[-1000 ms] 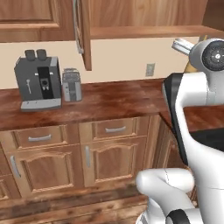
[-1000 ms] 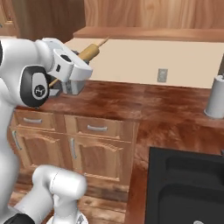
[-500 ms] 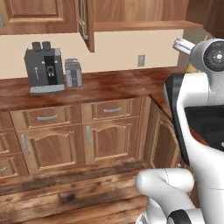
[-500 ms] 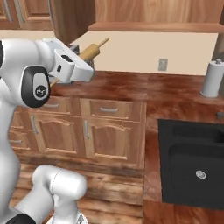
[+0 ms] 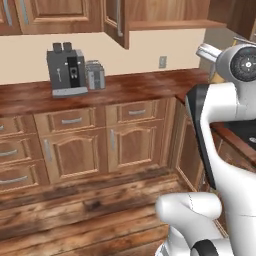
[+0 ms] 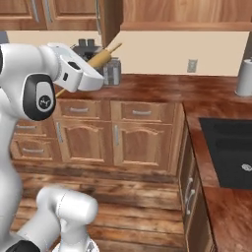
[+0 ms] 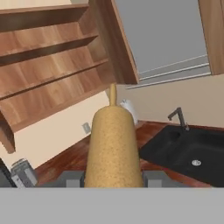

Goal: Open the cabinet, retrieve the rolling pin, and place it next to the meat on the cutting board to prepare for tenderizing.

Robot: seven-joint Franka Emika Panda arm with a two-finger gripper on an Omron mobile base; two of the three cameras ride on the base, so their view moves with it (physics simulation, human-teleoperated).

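Right base view: the brown wooden surface (image 6: 162, 88) runs along the wall and turns a corner toward the black sink (image 6: 229, 147), with bare plank floor in front of its drawers. Above it the cabinet (image 5: 120, 22) stands with its door swung out over the surface's back edge, its wooden shelves (image 7: 48, 57) open. The pincer (image 6: 93, 74) is clenched around the rolling pin (image 6: 101, 56), held in the air above the floor, well back from the surface and the coffee machine (image 5: 66, 70). The pin's long axis slants up and away from the pincer, its far stub handle highest.
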